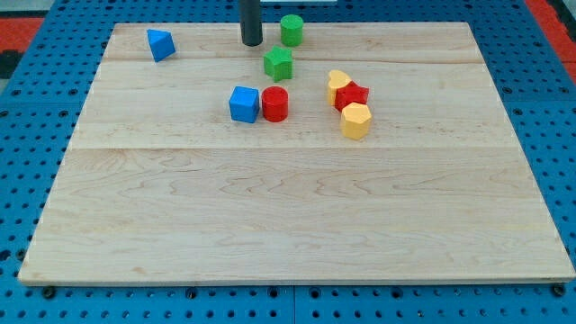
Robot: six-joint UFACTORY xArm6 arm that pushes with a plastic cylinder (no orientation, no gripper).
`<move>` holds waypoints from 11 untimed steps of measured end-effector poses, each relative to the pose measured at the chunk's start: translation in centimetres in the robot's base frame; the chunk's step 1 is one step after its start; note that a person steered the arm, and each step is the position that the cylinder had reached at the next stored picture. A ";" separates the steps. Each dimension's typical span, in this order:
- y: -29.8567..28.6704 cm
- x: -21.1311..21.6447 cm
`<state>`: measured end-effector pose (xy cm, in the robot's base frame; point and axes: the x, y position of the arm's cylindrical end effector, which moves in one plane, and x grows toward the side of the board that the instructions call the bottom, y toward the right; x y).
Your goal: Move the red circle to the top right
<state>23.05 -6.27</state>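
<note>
The red circle (274, 104) stands on the wooden board (297, 225), above the middle, touching a blue cube (244, 103) on its left. My tip (251, 43) is near the view's top, above and a little left of the red circle, apart from it. A green star block (278, 63) lies between the tip and the red circle, just right of the tip. A green cylinder (291, 30) stands right of the rod at the top edge.
To the right of the red circle sits a cluster: a yellow heart block (337, 82), a red star block (352, 95) and a yellow hexagon block (356, 120). A blue triangle block (160, 44) is at the top left. Blue pegboard surrounds the board.
</note>
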 end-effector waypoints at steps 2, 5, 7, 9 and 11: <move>-1.5 8.3; 2.9 16.2; 11.7 8.9; 15.6 9.1; 8.8 7.0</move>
<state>30.06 2.50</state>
